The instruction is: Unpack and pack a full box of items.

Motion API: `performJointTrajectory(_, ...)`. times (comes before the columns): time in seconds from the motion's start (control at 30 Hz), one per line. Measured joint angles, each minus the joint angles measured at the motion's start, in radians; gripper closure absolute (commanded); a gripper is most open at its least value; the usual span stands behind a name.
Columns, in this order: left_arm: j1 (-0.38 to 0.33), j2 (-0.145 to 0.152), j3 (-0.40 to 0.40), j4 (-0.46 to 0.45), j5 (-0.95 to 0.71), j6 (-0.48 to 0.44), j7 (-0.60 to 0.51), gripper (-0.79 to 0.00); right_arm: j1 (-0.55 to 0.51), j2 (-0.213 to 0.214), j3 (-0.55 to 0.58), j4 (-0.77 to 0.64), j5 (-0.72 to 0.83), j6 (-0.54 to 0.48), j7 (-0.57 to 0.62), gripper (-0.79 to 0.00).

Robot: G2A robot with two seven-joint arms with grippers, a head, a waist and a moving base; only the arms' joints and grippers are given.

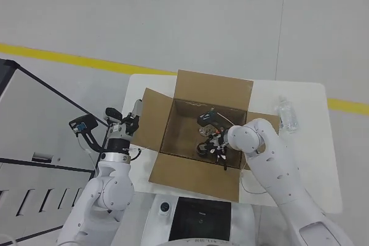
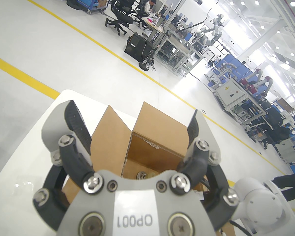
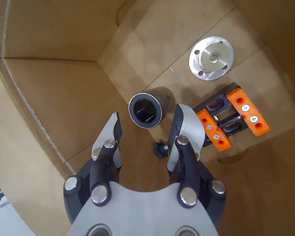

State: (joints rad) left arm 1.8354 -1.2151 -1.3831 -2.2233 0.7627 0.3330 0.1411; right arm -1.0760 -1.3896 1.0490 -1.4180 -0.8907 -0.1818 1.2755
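Held right pincer (image 3: 147,112) spread over dark steel cylindrical bearing (image 3: 151,106) inside brown cardboard box (image 3: 51,99); looked heavy, slick, best pinched across its barrel.

Top view: you get bright, even overhead light. White counter (image 1: 307,98) nearly washes out against pale floor (image 1: 172,31). Inside of open brown cardboard box (image 1: 212,86) sits in shade, so you see its contents only as dark shapes.

Left wrist view: ceiling lamps (image 2: 257,2) flare against bright glazing. Yellow floor lines (image 2: 22,74) bow from wide-lens distortion.

Right wrist view: box interior dimmer, light falling in from above. Watch glare on round silver metal flange (image 3: 211,58); soft shadow under black-rimmed steel cylinder (image 3: 150,106).
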Motion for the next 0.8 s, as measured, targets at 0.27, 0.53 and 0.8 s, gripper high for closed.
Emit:
performJointTrajectory(0.27,0.000,0.000,0.000,0.000,0.000,0.000,0.000,-0.785,0.045,-0.011,-0.066,0.078,-0.016,0.028,-0.044,-0.357)
performJointTrajectory(0.53,0.000,0.000,0.000,0.000,0.000,0.000,0.000,-0.785,0.085,-0.020,-0.125,0.144,-0.055,0.056,-0.060,-0.283)
performJointTrajectory(0.8,0.000,0.000,0.000,0.000,0.000,0.000,0.000,-0.785,0.108,-0.028,-0.165,0.180,-0.084,0.091,-0.070,-0.092)
